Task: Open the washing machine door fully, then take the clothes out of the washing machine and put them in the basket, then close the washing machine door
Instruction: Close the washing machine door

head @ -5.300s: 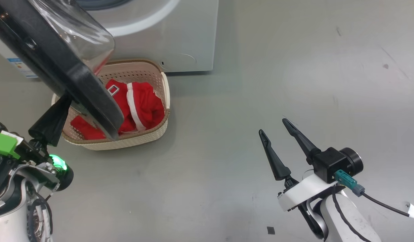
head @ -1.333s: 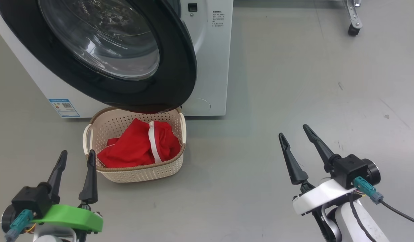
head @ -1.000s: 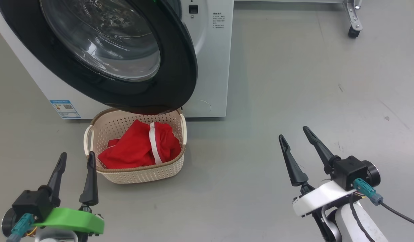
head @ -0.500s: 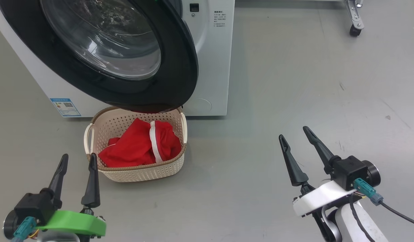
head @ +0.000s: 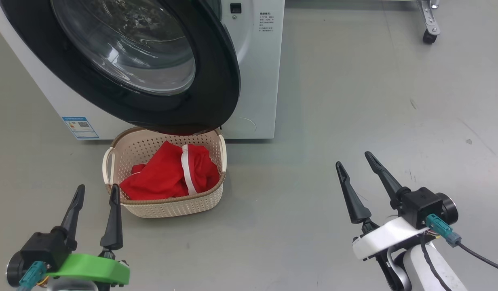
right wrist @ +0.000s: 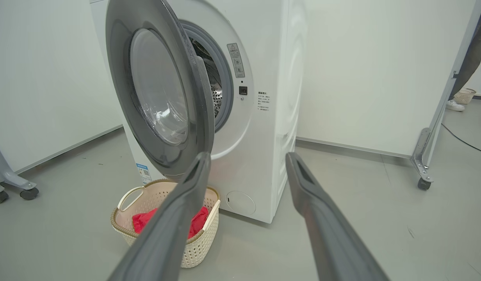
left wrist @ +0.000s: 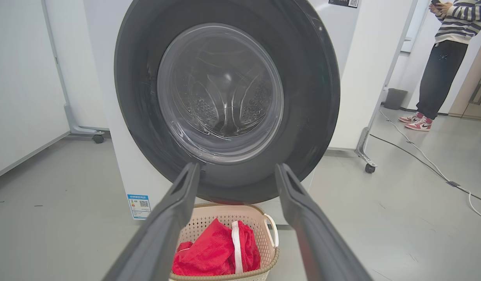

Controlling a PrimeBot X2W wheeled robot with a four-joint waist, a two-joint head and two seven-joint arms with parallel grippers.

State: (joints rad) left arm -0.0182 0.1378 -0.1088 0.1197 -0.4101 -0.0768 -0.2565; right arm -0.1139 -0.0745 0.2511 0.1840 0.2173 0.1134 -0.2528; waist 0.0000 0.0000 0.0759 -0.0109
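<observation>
1. Head view: the left gripper (head: 98, 186) has its two dark fingers spread wide with nothing between them. The basket (head: 172, 208) sits just past its right fingertip, near but apart, and the clothes (head: 164, 178) lie heaped inside, red with a white stripe. Farther ahead of those jaws, the washing machine door (head: 216, 81) leans out over the basket's far rim, with the washing machine (head: 257, 81) behind it. The right gripper (head: 353, 159) gapes just as wide and is just as empty. It hangs over bare grey floor (head: 313, 121), well off to the right of basket and machine.

2. Left wrist view: the door's glass bowl is framed between the parted fingers, its black rim reaching out past both of them. The drum (left wrist: 221, 101) shows through the glass. Low down between the fingers is the basket with the clothes in it. A person (left wrist: 439, 66) stands far out beyond the right-hand finger.

3. Right wrist view: the door stands ahead of the finger on this view's left, ajar from the machine's front. A grey ring (right wrist: 225, 78) and a slice of the drum show in the gap. That same finger partly hides the basket below. From here I can't tell whether the door's lower edge touches the basket rim.
</observation>
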